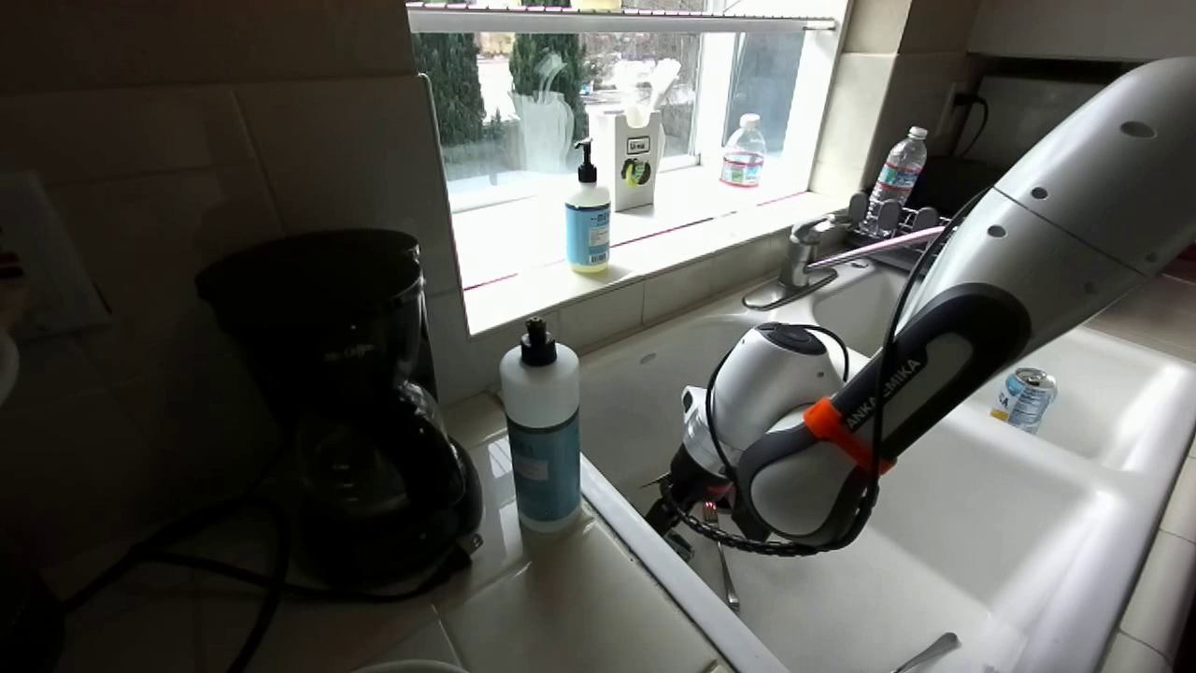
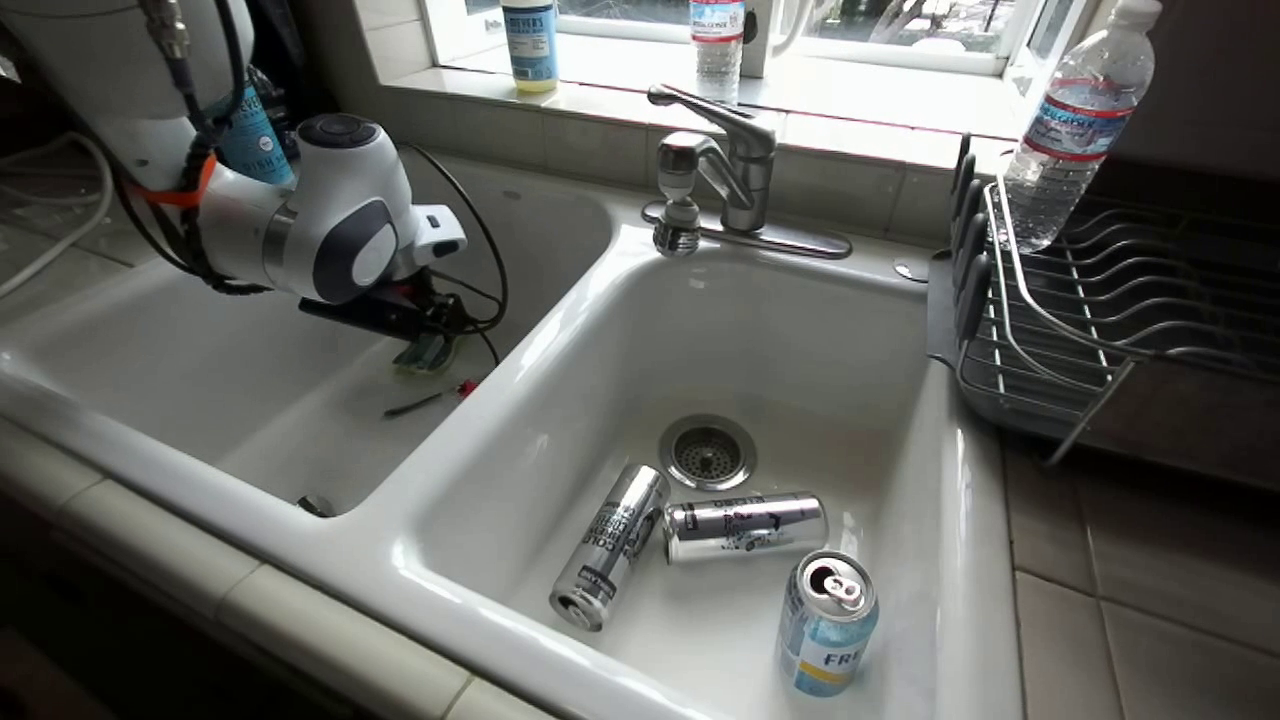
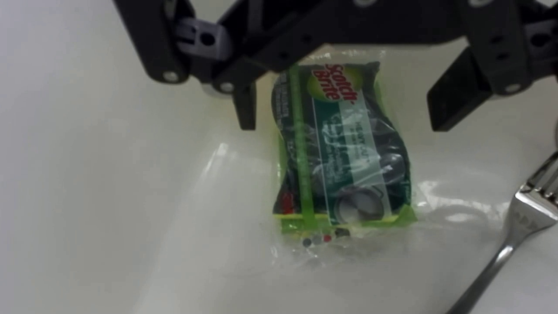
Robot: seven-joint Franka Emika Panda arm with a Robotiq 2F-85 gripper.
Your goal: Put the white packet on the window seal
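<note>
- Early days, my est.: packet (image 3: 340,146) lies on floor of sink (image 2: 500,395), not on window ledge (image 1: 687,241) running behind sink.
- NB: task says white; I see dark + green print w/ clear wrap at edges. Only packet in view, so prob. the one meant.
- My claw (image 3: 344,130): down inside sink, jaws apart, holding nothing. In wrist view packet shows b/w them, no contact seen. Height over packet: can't tell.
- Done, approx.: lined up over packet. Grip not yet taken.
- Left, prob.: close on packet, lift clear of sink rim, reach window ledge behind sink, set down, let go.
- Ct. 1: packet, in sink.
- Ct. 3 cans: silver can (image 2: 612,547) on its side, another silver can (image 2: 745,527) likewise, blue can (image 2: 828,625) upright, all in sink, opp. half from packet.
- Ct. 1: fork (image 3: 529,216), in sink, packet's half. Also 1 metal handle (image 1: 934,647) in sink, rest out of frame, type unk.
- Ct. 2: water bottle (image 2: 717,50) behind sink; similar water bottle (image 2: 1070,130) beside sink, in rack (image 2: 1160,305).
- Ct. 2 soap: pump bottle (image 1: 588,224) behind sink; dish bottle (image 1: 542,439) beside sink.
- Ct. 1 ea.: box (image 1: 635,164) behind sink; coffee maker (image 1: 355,402) beside sink; tap (image 2: 755,175) on sink's back rim.
</note>
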